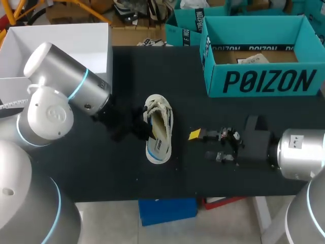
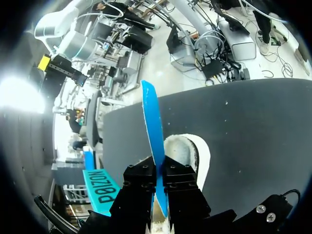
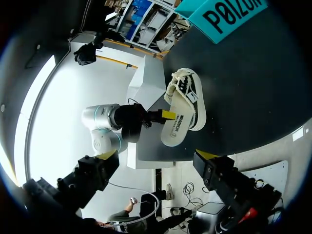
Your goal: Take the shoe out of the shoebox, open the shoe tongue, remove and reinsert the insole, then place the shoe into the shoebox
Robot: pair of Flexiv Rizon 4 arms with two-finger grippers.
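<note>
A white sneaker point(image 1: 161, 148) lies in the middle of the black table, its laced end pointing toward the far edge. My left gripper point(image 1: 148, 133) is at the shoe's left side, shut on the edge of the insole point(image 1: 159, 128). In the left wrist view the black fingers point(image 2: 141, 178) pinch the thin blue insole point(image 2: 151, 117), which stands on edge above the shoe's white opening point(image 2: 192, 151). My right gripper point(image 1: 202, 145) rests open just right of the shoe, holding nothing. From the right wrist view, the shoe point(image 3: 187, 105) lies ahead of the open gripper point(image 3: 157, 155).
The open teal shoebox point(image 1: 264, 81) stands at the back right, with paper inside. A second teal box point(image 1: 184, 31) sits behind it. A white open box point(image 1: 76, 40) stands at the back left. The black table point(image 1: 101, 168) extends well past the front of the shoe.
</note>
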